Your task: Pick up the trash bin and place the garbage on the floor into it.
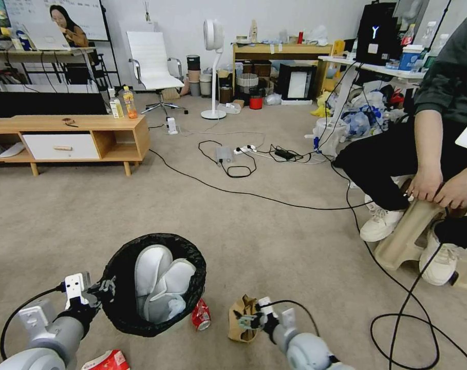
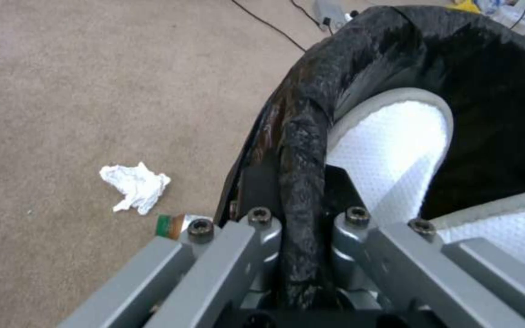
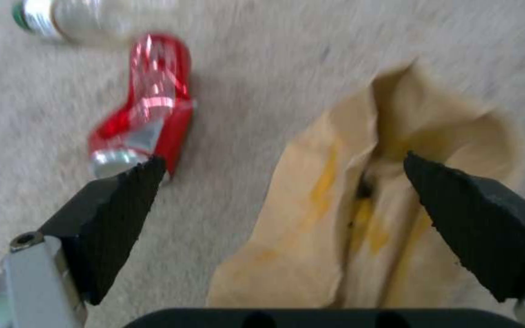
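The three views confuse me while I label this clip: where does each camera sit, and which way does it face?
Head view: on the robot's head, facing forward and down at the floor; both arms show, left pincer on the trash bin.
Left wrist view: on the left wrist, facing along its fingers clamped on the bin rim.
Right wrist view: on the right wrist, facing down between the open right pincer at the paper bag.
Shared: head and right wrist views both show the red can.

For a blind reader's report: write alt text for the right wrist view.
The right hand, fingers open, hovers over a crumpled brown paper bag lying on the beige carpet. A crushed red can lies beside the bag, and a clear bottle with a green cap lies beyond the can.
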